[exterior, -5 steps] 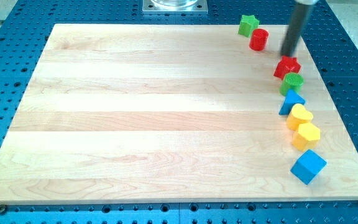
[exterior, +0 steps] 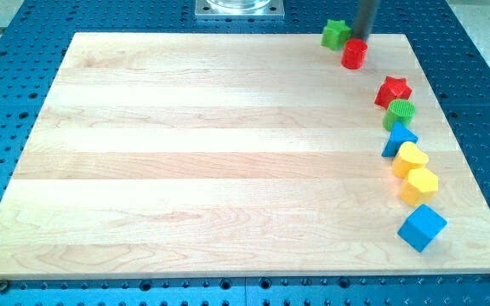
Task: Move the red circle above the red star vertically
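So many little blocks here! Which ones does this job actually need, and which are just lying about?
Needed: red circle, red star, my tip just behind the circle.

Lying about: green star, green circle, blue triangle, yellow heart, yellow hexagon, blue cube.

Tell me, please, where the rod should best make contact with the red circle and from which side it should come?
My tip cannot grip, only push. The red circle sits up and to the view's left of the red star, so press its rounded left wall, coming from the view's left. The green star stands close on that side, so the approach is probably tight.

Pale wooden board [exterior: 185,153]; blue perforated table [exterior: 475,68]; even light
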Tool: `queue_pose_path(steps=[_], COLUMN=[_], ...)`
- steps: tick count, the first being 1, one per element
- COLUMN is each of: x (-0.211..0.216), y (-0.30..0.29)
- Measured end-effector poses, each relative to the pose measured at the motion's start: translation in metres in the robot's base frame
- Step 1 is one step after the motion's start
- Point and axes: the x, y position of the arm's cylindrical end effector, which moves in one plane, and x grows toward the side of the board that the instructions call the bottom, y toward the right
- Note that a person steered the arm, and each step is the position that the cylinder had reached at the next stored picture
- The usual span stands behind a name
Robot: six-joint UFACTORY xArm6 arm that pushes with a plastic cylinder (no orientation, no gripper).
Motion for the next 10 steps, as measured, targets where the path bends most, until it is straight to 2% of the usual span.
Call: queue_pose_path(steps=[1,3,5,6,7,9,10], x=[0.047,0.053,0.085,0.114,0.128,0.072,0.068], y=[0.001,-0.024,-0.024,-0.053,-0.018,-0.007,-0.003])
